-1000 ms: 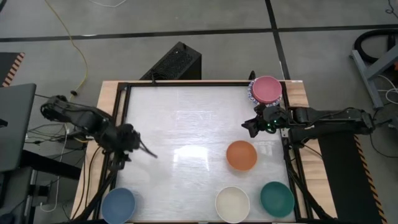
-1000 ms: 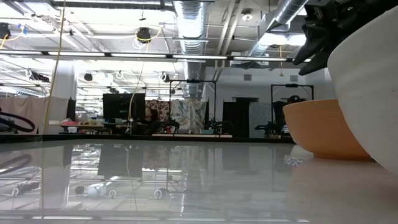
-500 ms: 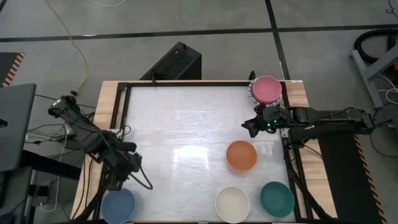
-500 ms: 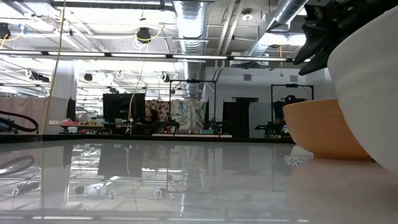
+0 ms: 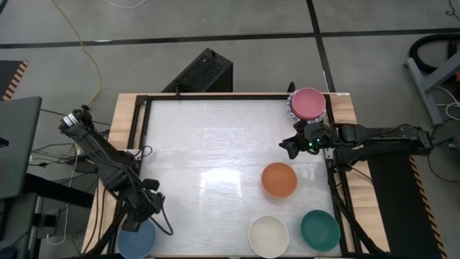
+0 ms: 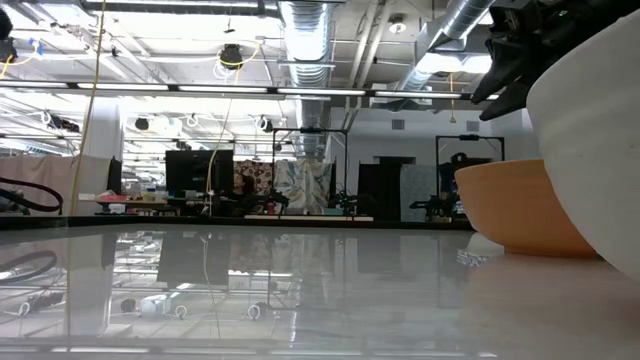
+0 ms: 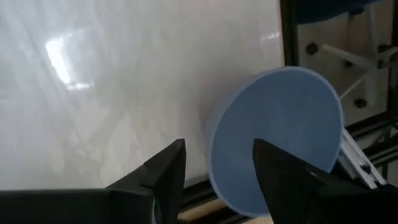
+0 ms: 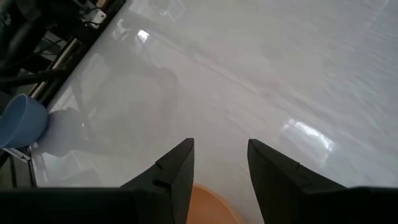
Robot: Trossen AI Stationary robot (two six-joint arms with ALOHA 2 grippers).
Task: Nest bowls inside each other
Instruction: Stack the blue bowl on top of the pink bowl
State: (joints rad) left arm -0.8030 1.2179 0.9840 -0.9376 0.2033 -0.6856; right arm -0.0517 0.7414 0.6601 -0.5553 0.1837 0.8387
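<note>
The left gripper (image 5: 149, 206), jaws open and empty, is hovering over the upright blue bowl (image 5: 136, 238) at the table's (image 5: 208, 144) corner; the right gripper (image 5: 291, 146) is waiting open near the pink bowl (image 5: 307, 103).

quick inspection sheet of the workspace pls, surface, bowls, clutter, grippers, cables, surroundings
surface: white table, glossy, dark frame around it.
job's things: pink bowl topping a stack with a patterned rim showing, far right corner; orange bowl, cream bowl, teal bowl and blue bowl each alone.
clutter: nothing seen.
grippers: left gripper open, over the blue bowl's rim; right gripper open, empty, waiting between the pink stack and the orange bowl.
cables: yellow cable on the floor.
surroundings: black box behind the table; laptop at left.
</note>
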